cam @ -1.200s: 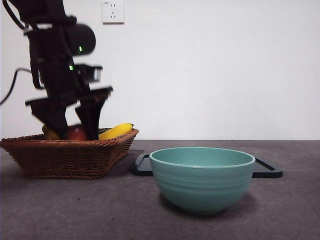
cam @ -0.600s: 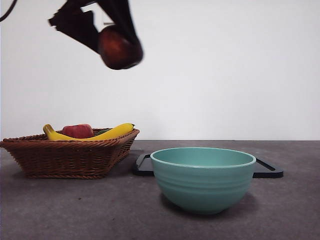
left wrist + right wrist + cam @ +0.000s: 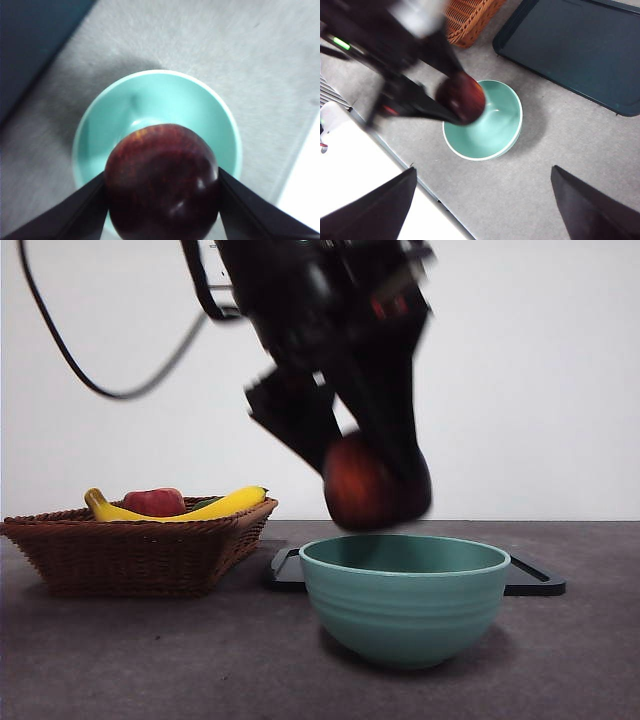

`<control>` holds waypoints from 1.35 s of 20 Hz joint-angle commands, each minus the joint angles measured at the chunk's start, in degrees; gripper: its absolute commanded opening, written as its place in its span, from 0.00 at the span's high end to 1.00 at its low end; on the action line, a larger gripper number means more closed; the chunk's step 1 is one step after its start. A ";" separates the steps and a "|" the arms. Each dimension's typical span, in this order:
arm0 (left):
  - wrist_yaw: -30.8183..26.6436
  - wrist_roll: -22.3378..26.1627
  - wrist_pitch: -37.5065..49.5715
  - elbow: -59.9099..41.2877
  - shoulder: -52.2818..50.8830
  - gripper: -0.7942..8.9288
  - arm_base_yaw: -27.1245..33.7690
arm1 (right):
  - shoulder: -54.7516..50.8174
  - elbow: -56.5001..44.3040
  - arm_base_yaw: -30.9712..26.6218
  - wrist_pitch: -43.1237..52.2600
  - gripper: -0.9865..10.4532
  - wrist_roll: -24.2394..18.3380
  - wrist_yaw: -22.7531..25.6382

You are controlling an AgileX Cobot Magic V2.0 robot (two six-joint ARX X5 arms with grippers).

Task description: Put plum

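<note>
arm (image 3: 320, 310): black, bulky | cable (image 3: 90, 370): black (thin) | light (image 3: 341, 43): green

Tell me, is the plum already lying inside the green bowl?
No, the plum is clamped in the left end effector and hangs just above the rim of the green bowl.

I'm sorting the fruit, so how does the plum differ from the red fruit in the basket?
The plum is dark maroon; the red fruit is brighter. The plum hangs gripped in the left tool above the teal bowl; the red fruit rests in the wicker basket. Both are round and smooth.
</note>
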 commanded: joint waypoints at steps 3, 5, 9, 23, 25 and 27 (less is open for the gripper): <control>-3.61 2.86 2.78 1.03 5.88 0.67 -2.43 | 0.44 1.18 0.24 0.63 0.54 0.17 -0.13; -4.28 3.78 3.65 1.03 7.39 0.67 -2.89 | 0.44 1.18 0.24 0.66 0.54 0.17 -0.13; -7.17 5.53 4.83 1.03 8.20 0.67 -3.98 | 0.44 1.16 0.24 0.66 0.54 0.17 -0.13; -7.26 6.67 3.50 1.27 8.02 0.53 -4.15 | 0.44 1.16 0.24 0.63 0.54 0.17 -0.13; -7.26 6.49 3.13 2.16 7.17 0.53 -3.67 | 0.44 1.16 0.24 0.63 0.54 0.17 -0.13; -7.26 6.25 2.27 4.02 5.66 0.53 -3.15 | 0.44 1.16 0.24 0.63 0.54 0.17 -0.13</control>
